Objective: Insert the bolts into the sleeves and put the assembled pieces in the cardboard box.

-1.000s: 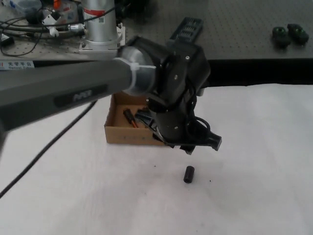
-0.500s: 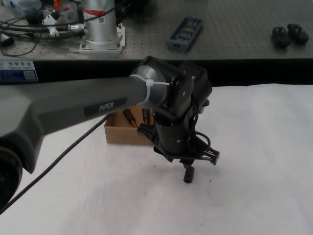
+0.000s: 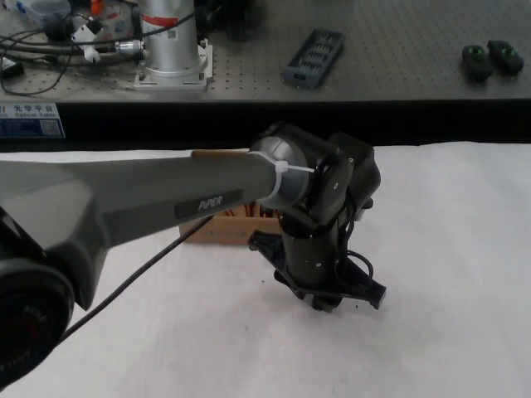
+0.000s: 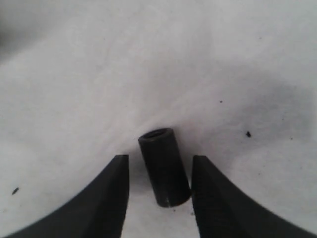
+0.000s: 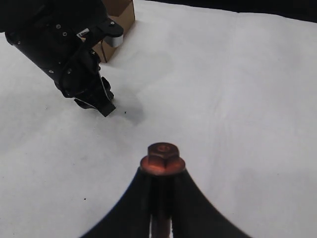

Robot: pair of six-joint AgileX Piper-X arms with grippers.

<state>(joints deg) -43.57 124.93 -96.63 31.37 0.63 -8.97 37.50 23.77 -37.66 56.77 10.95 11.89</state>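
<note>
Sleeve (image 4: 164,168) lies on the white surface (image 4: 208,59) between my left jaws, which stand released on either side of it, a small gap each way. My right jaws are clenched on a copper-coloured bolt (image 5: 162,157), its hex head poking beyond the tips. The cardboard box (image 5: 121,12) stands near my left jaws.
</note>
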